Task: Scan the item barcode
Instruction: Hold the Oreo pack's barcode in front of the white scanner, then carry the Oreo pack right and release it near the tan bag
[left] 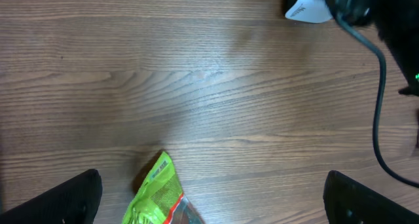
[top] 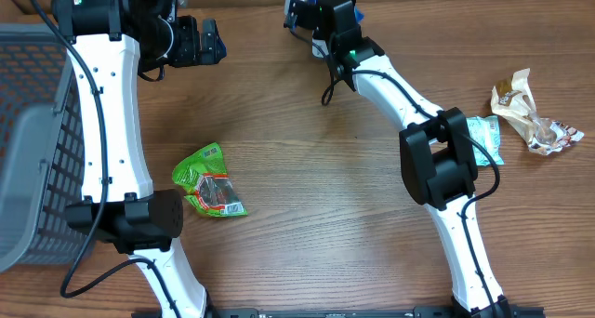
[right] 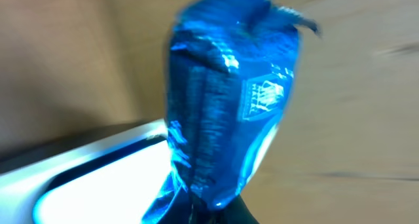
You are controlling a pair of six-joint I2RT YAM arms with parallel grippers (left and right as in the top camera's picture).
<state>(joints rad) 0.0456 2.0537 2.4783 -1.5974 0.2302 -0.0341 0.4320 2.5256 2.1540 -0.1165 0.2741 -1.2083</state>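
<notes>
Item: shiny blue plastic packet [right: 229,106], at the far edge of the wooden table [top: 307,169], beside a white device [left: 308,8].
Right gripper [top: 311,4]: fingers clamped on the blue packet's lower end.
Left gripper [top: 212,41]: fingers wide apart, empty.
Surroundings: green foil packet [top: 209,180] mid-table; grey mesh basket [top: 37,123] at the left edge.

a wooden table [top: 307,169] is used as the supporting surface. a green packet [top: 209,180] is laid flat left of centre, and a grey mesh basket [top: 33,151] is placed at the left edge. a teal packet [top: 488,137] and a crumpled wrapper [top: 530,113] are laid near each other at the right side.
</notes>
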